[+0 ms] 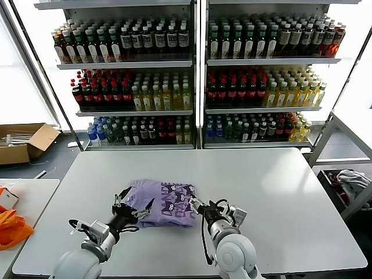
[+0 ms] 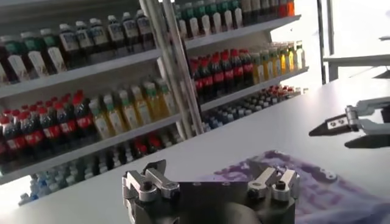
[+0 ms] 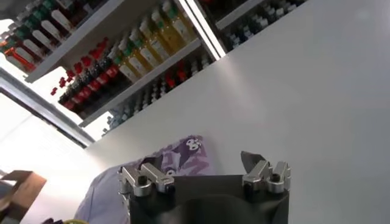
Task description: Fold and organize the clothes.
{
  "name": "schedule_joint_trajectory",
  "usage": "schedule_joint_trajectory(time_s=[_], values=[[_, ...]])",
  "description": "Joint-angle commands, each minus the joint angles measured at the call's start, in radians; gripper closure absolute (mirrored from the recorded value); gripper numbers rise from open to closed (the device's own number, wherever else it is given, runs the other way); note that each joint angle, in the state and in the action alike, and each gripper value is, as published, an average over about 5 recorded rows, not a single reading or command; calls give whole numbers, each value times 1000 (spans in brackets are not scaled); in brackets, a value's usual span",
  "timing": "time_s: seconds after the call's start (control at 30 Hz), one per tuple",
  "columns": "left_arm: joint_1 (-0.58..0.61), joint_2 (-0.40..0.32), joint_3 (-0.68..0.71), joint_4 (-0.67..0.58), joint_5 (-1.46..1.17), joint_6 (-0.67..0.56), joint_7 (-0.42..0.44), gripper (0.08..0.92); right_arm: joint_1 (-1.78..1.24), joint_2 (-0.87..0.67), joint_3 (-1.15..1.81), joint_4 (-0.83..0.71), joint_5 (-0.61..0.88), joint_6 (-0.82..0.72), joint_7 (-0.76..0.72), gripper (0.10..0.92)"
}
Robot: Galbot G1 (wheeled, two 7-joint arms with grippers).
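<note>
One of the clothes, a lavender T-shirt [image 1: 164, 201] with a dark purple print, lies folded into a compact bundle just left of the middle of the white table [image 1: 261, 192]. My left gripper [image 1: 132, 204] stands open at the bundle's left edge, holding nothing. Above the bundle's right edge my right gripper [image 1: 202, 205] is also open and empty. The left wrist view has the printed fabric [image 2: 317, 185] just past my open left gripper [image 2: 210, 171], with the right gripper [image 2: 344, 129] beyond it. From the right wrist, the shirt [image 3: 183, 157] lies beside my open right gripper [image 3: 201, 167].
Shelves of drink bottles [image 1: 192, 81] fill the wall behind the table. A cardboard box [image 1: 23, 141] sits on the floor at the far left. A side table [image 1: 26, 197] with orange cloth [image 1: 10, 228] stands at the left, and a bin with cloth [image 1: 349, 183] at the right.
</note>
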Motion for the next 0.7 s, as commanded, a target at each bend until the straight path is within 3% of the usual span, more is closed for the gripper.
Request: schedule_joint_trajectory(time_s=[0.03, 0.23, 0.7], values=[[124, 114, -110, 39, -273, 65, 121, 177, 75, 15, -28, -83, 86, -13, 21, 203], [116, 217, -110, 81, -335, 70, 200, 177, 73, 22, -26, -79, 67, -14, 25, 203], [63, 229, -56, 98, -349, 85, 204, 177, 62, 54, -7, -97, 43, -14, 23, 203]])
